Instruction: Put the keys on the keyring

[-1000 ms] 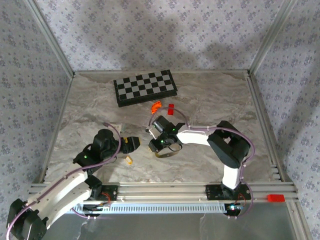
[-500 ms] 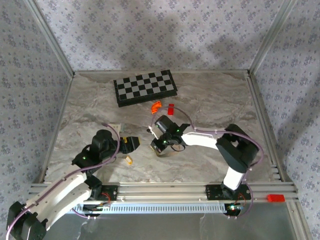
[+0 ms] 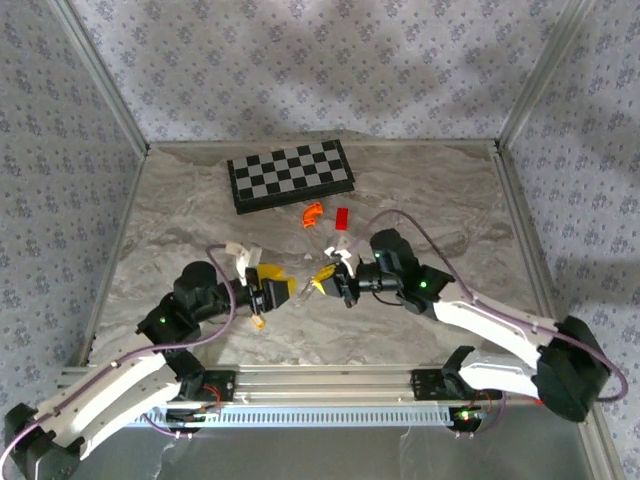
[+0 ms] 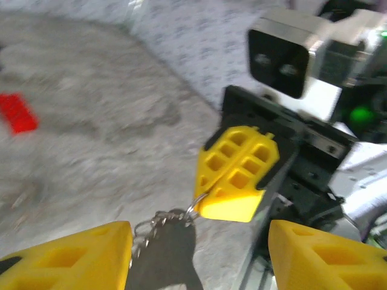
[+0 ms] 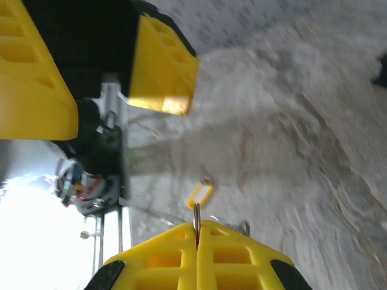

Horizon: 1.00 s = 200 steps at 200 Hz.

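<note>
My right gripper (image 3: 328,284) is shut on the thin silver ring (image 5: 196,216) of the keyring and holds it above the table. In the left wrist view the ring and its chain (image 4: 158,221) hang from the right gripper's yellow fingers (image 4: 239,172), with a dark tag (image 4: 166,257) below. My left gripper (image 3: 272,290) faces it from the left, open, and the chain hangs between the two grippers, beyond its fingertips. The key (image 3: 258,321) with a yellow head lies on the table below both grippers, apart from them; the right wrist view has the key (image 5: 199,195) just beyond the shut fingertips.
A black-and-white checkerboard (image 3: 290,176) lies at the back. An orange curved piece (image 3: 312,213) and a red block (image 3: 341,218) sit behind the grippers. Aluminium rails (image 3: 330,380) run along the near edge, and frame bars border both sides.
The right gripper has lifted the keyring off the table and swung round to face left. The left gripper has moved right and up to meet it, its fingers a little closer together.
</note>
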{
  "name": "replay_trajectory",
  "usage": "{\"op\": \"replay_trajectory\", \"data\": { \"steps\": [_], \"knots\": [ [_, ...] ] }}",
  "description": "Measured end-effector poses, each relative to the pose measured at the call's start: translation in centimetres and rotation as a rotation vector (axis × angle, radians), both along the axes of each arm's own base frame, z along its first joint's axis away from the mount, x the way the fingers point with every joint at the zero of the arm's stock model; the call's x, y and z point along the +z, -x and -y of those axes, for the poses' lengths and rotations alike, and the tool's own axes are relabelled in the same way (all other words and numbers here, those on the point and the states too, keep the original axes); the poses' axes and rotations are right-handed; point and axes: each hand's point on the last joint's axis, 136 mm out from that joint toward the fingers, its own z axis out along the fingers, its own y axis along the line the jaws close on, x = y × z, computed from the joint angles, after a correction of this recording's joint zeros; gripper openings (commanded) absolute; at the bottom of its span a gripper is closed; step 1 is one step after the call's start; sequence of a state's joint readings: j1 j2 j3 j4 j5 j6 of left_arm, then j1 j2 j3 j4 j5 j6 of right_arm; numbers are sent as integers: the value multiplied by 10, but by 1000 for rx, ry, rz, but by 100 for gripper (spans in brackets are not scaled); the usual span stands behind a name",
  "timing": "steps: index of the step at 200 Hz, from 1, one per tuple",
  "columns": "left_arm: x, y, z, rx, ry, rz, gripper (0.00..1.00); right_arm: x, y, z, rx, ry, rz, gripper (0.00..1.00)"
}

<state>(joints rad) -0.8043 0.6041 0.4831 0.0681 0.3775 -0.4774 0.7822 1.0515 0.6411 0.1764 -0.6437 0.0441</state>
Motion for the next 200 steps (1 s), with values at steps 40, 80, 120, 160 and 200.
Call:
{"op": "replay_trajectory", "data": {
  "steps": [40,80,120,160,200],
  "knots": [
    [42,32,20,-167,50,187,55,52,27,16,100,-196,163,0],
    [65,47,31,-241,63,301,51,82,44,24,166,-295,261,0],
    [72,55,38,-268,47,387,44,99,55,31,187,-353,326,0],
    [75,56,41,-271,29,454,42,100,59,34,185,-385,334,0],
    [80,59,46,-284,19,503,40,103,59,36,173,-419,334,0]
  ]
}}
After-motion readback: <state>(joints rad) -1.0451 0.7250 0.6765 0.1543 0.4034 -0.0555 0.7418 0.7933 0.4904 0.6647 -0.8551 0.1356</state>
